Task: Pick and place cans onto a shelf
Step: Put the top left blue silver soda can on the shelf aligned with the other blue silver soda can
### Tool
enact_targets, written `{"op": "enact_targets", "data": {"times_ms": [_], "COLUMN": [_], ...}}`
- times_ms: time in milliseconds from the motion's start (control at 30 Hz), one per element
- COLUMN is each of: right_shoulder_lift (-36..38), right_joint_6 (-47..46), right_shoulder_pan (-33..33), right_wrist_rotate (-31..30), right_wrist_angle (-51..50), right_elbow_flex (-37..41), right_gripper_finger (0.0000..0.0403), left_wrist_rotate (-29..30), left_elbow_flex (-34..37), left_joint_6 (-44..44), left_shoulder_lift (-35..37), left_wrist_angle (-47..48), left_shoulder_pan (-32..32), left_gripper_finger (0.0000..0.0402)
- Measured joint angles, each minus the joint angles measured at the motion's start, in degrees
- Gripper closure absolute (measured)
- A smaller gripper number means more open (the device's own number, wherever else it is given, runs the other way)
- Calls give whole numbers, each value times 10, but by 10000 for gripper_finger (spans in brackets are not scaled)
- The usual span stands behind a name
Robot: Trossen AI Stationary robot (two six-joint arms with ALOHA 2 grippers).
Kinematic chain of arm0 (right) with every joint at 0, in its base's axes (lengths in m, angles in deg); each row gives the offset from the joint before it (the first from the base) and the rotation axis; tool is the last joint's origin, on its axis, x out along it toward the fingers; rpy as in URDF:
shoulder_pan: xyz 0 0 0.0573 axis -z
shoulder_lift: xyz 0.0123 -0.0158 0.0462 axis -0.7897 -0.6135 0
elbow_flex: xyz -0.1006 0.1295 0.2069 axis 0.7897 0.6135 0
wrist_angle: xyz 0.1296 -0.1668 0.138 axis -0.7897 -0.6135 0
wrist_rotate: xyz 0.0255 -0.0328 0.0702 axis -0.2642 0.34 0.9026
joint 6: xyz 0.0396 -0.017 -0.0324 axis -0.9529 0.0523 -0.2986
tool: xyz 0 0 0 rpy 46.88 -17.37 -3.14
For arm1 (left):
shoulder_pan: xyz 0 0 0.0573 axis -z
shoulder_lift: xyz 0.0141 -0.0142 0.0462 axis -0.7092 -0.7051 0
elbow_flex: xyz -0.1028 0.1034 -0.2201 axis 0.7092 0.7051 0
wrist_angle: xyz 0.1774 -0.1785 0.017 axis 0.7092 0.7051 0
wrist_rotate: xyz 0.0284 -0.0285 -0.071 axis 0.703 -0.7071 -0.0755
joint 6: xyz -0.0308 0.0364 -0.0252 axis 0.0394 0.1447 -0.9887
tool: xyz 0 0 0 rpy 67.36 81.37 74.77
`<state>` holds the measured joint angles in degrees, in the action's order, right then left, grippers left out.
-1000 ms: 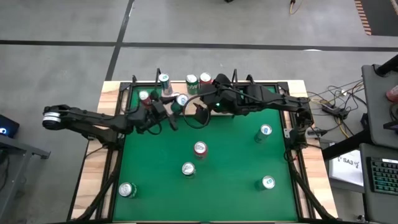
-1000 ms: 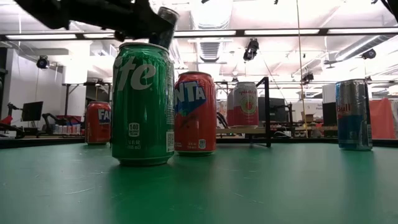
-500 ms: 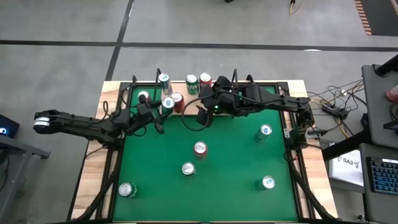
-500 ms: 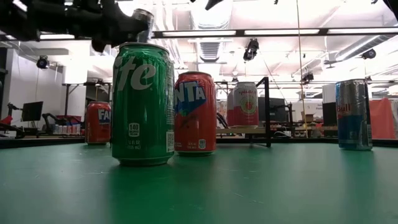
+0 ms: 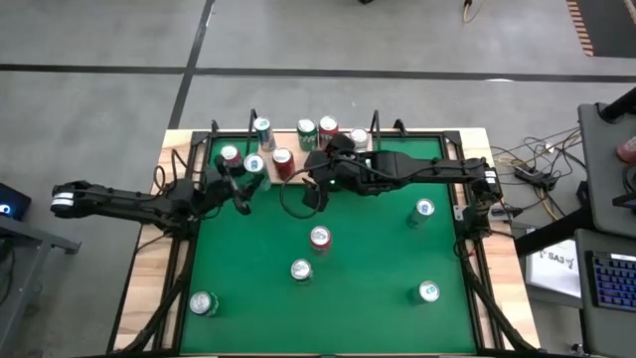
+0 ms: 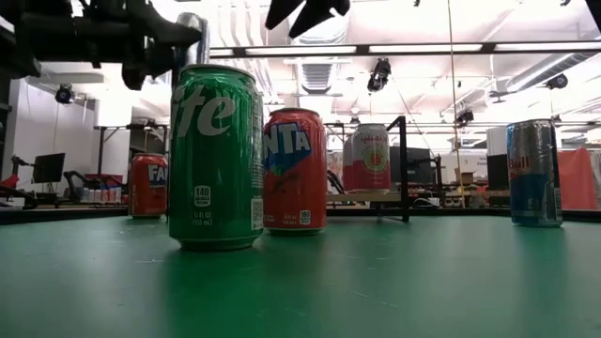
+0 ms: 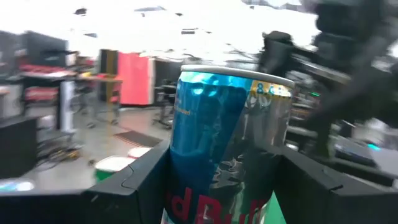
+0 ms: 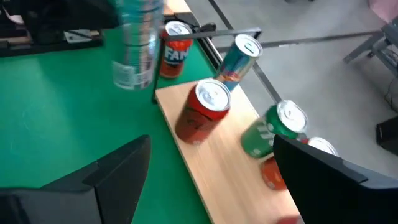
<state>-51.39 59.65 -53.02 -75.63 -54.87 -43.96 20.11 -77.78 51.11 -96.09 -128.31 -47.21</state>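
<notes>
Placement is underway: your left end effector (image 7: 217,186) is clamping the blue-and-silver cylindrical can (image 7: 227,143); next, lower it onto the flat light-wood shelf (image 8: 214,165), right end effector (image 8: 205,180) moving down, empty

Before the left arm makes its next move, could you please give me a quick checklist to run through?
1. Blue can held in the left gripper jaws: ok.
2. Can lifted off the table: ok.
3. Bare spot free on the shelf: ok.
4. Red can and green can upright on the shelf: ok.
5. Right gripper empty, jaws open: ok.
6. Right arm clear of the left arm's path: cannot tell.
</notes>
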Motion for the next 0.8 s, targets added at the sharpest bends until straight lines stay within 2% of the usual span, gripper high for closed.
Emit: {"op": "enact_targets", "data": {"times_ms": [33,100,233,300,367,467,800], "right_shoulder_lift": [0,0,0,0,0,0,-3], "right_joint_6": [3,11,52,77,90,90,68], "right_shoulder_pan": [0,0,0,-1,-3,-7,-6], "right_wrist_rotate": [0,6,67,113,157,188,190], "right_wrist_angle": [18,60,147,183,214,276,545], "right_elbow_flex": [10,31,77,98,116,146,247], "right_gripper_finger": [75,75,75,75,75,75,75], "left_wrist_rotate": [14,7,-162,-205,-203,-192,-191], "left_elbow_flex": [0,3,4,4,4,4,-8], "left_joint_6": [-7,-7,18,21,18,10,-4], "left_shoulder_lift": [1,2,-1,1,5,13,12], "left_wrist_angle": [5,10,2,-10,-26,-52,-67], "left_shoulder_pan": [0,-1,1,1,0,0,0], "left_gripper_finger": [183,183,183,183,183,183,183]}}
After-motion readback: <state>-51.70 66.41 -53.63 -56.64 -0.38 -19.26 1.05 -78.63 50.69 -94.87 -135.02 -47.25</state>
